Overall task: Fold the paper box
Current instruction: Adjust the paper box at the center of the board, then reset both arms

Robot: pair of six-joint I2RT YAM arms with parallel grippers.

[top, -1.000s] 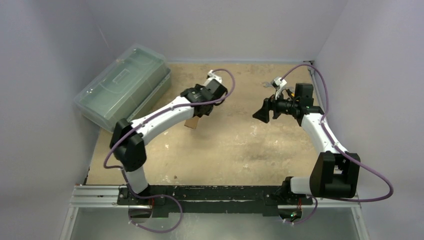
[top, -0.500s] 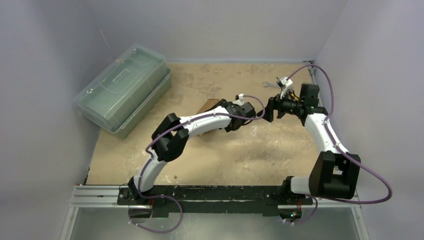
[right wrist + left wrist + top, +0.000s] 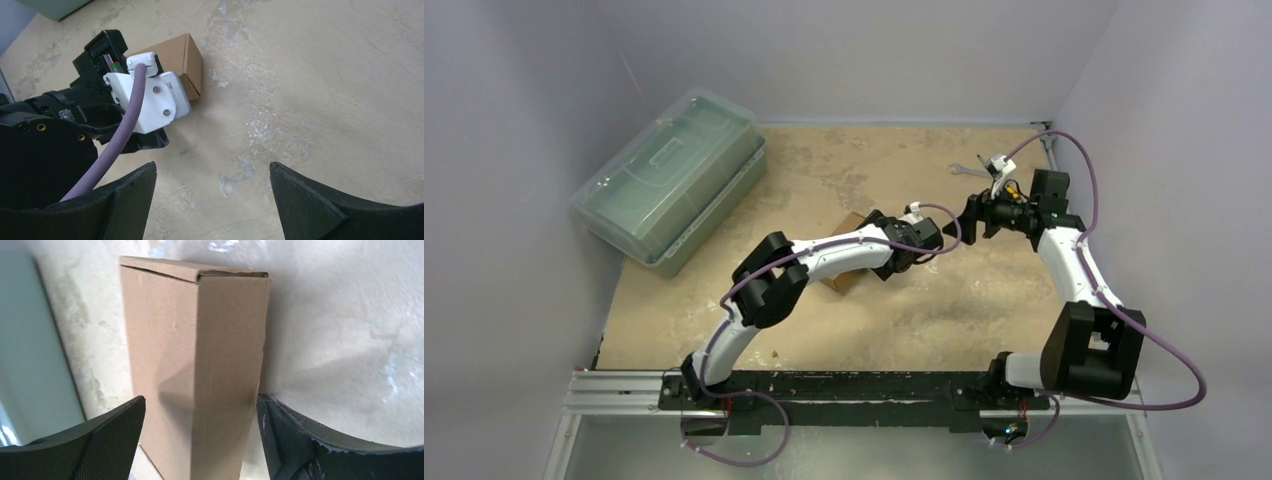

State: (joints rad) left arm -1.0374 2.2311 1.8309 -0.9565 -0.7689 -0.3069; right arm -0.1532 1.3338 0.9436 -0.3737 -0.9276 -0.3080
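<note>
**Folded paper box lying on the table between the spread fingers of the left gripper.**

Nearest the bases, the left gripper [image 3: 200, 400] is seen with its fingers [image 3: 107, 437] apart, one on either side of the paper box [image 3: 195, 340]. No firm clamp is evident, and pad contact cannot be confirmed. The box lies on its long side on the sandy table [image 3: 325, 100], near the middle, with its end flap tucked shut. It is judged light, thin-walled and easily dented, and the bare cardboard is probably not slippery. Hold is best taken across the two long side faces, near a folded edge where the walls are stiffest. Just beyond, the right gripper [image 3: 212, 167] hangs wide open and empty. Farthest off, well apart, the translucent green case [image 3: 669, 175] stands at the left wall.
</note>
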